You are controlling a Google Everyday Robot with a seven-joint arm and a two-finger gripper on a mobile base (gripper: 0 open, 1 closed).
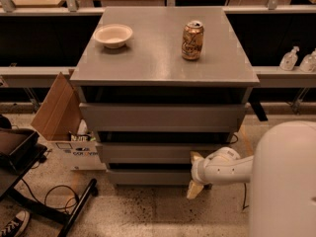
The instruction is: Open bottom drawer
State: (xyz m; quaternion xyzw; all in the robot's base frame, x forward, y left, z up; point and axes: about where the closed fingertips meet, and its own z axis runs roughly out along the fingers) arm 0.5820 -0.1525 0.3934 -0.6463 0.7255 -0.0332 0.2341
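Bottom drawer (148,177) is sitting lowest under the bench's (158,58) front edge, looking shut. Its right end is hiding behind the pincer (195,174), which is hanging below the front-right corner, spread wide. Contact's hard to make out.

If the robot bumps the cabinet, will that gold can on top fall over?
It might wobble: the can stands upright, taller than wide, on a smooth grey cabinet top. If tipped, its round side would probably roll. The hand is low down at the bottom drawer's right end, so a gentle pull likely leaves it standing.
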